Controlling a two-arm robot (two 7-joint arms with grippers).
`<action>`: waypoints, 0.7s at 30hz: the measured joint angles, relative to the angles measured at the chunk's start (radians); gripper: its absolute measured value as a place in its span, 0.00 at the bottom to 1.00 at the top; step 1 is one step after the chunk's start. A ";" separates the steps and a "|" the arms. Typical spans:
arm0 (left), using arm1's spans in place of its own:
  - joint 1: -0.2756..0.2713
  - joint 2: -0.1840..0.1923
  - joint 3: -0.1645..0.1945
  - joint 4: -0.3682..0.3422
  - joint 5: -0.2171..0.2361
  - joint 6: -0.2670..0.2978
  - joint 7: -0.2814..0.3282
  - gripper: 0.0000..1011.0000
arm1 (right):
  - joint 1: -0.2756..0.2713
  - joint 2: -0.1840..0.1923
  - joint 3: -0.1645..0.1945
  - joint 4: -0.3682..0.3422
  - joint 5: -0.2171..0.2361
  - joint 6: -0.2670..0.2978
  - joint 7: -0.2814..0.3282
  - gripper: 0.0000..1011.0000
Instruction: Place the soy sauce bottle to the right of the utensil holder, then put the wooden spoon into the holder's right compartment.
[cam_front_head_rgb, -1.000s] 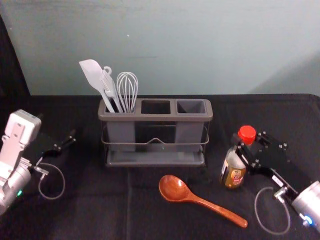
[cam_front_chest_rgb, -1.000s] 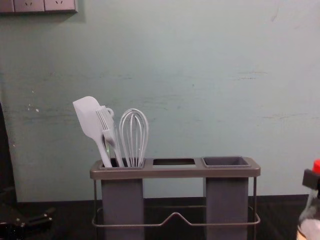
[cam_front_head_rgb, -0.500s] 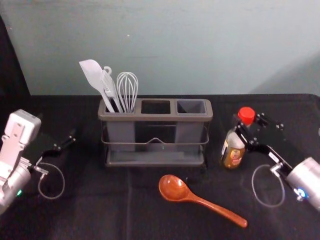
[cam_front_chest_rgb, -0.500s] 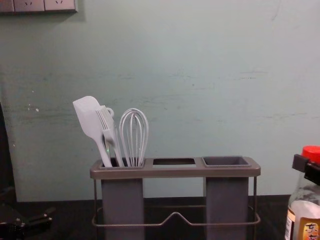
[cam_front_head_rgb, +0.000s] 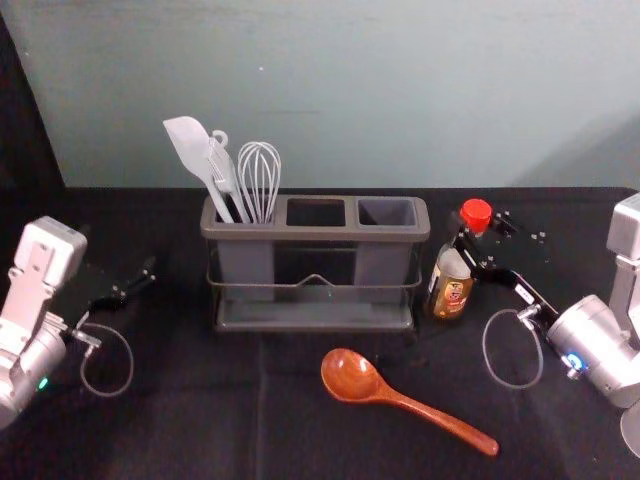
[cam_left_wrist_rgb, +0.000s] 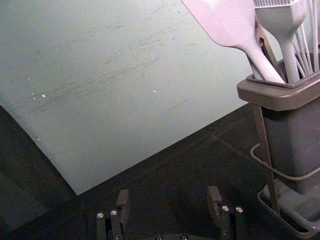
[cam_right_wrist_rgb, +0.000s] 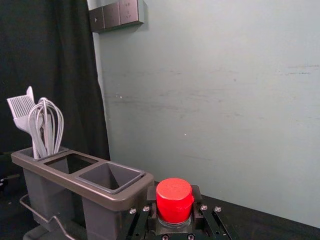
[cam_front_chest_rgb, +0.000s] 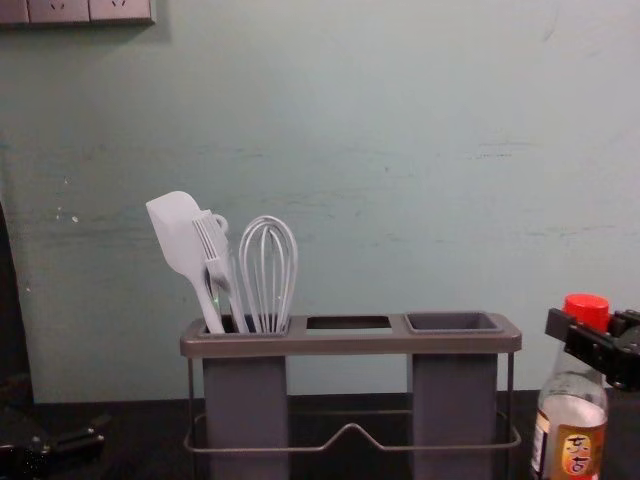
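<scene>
We are bringing the red-capped glass soy sauce bottle (cam_front_head_rgb: 453, 287) leftward, our right pincer (cam_front_head_rgb: 473, 237) pinching its neck, just right of the grey rectangular utensil holder (cam_front_head_rgb: 330, 233). Our left pincer (cam_front_head_rgb: 136, 282) is hanging spread, left of it; the brown wooden spoon (cam_front_head_rgb: 352, 376) is lying in front.

Red-cap soy btl (cam_front_head_rgb: 452, 290) | ~upright, R of gry holder (cam_front_head_rgb: 315, 232) | wdn spoon (cam_front_head_rgb: 352, 376): tbl

The label (cam_front_chest_rgb: 578, 456) on the soy sauce bottle (cam_front_chest_rgb: 573, 384) reads "东古"
</scene>
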 joint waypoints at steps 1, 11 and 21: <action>0.000 0.000 0.000 0.000 0.000 0.000 0.000 1.00 | 0.004 -0.004 0.000 0.006 -0.002 -0.002 0.002 0.38; 0.000 0.000 0.000 0.000 0.000 0.000 0.000 1.00 | 0.026 -0.034 0.004 0.053 -0.014 -0.019 0.023 0.38; 0.000 0.000 0.000 0.000 0.000 0.000 0.000 1.00 | 0.027 -0.045 0.011 0.062 -0.021 -0.024 0.030 0.43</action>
